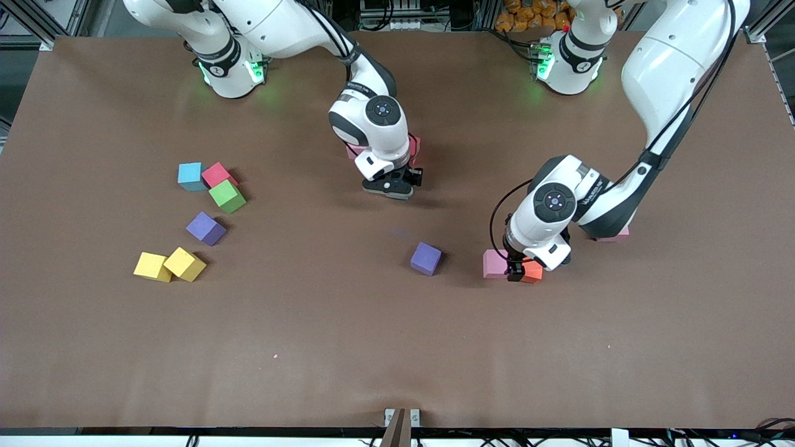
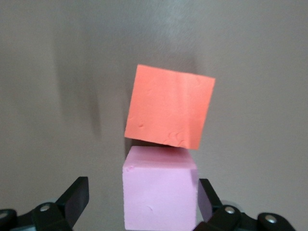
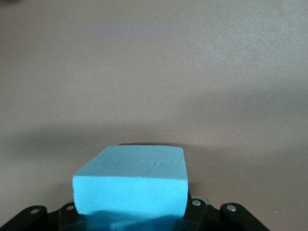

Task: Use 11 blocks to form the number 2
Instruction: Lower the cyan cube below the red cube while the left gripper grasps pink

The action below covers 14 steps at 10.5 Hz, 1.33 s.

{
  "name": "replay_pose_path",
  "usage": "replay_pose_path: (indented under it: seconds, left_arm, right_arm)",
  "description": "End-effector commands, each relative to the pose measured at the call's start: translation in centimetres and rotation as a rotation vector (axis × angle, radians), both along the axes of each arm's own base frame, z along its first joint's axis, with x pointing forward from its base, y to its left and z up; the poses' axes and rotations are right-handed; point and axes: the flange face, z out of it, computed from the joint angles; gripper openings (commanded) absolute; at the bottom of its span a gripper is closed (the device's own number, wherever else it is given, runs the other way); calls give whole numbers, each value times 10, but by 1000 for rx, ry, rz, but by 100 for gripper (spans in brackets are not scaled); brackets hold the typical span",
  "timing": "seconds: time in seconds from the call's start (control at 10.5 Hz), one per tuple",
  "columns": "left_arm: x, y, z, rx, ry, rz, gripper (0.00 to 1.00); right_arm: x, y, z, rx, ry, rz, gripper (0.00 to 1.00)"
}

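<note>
My left gripper (image 1: 515, 274) is low at a light pink cube (image 1: 494, 263) that touches an orange cube (image 1: 533, 272). In the left wrist view the gripper (image 2: 143, 195) is open with the pink cube (image 2: 159, 192) between its fingers and the orange cube (image 2: 169, 108) just past it. My right gripper (image 1: 396, 186) hangs over the table's middle, shut on a light blue cube (image 3: 132, 185). A purple cube (image 1: 426, 258) lies between the arms. Pink and red cube edges (image 1: 414, 148) show from under the right hand. The cubes lie scattered.
Toward the right arm's end lie a light blue cube (image 1: 190, 176), a red cube (image 1: 217, 174), the green cube (image 1: 227, 196), a purple cube (image 1: 205, 228) and two yellow cubes (image 1: 168, 266). A pink cube (image 1: 616, 234) shows from under the left arm.
</note>
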Motion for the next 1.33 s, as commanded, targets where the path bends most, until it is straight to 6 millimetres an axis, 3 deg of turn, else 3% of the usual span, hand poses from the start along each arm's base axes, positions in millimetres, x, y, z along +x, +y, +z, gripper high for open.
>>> replay_pose_path:
  seconds: [0.0,0.38,0.86,1.24]
  left_arm:
    - [3,-7,-6,-23,9,-15,100]
    - [4,-8,-12,-39,4,-4,100]
    - [12,-7,4,-42,-23,26,100]
    - [10,-7,-9,-36,-9,21,100]
  right_arm:
    - [-1,-2,-4,-21,-9,32,28]
    - [-8,-4,-9,-37,6,91,28]
    - [-19,3,-10,-30,9,109,29]
    - [-26,8,-10,-33,15,122,29]
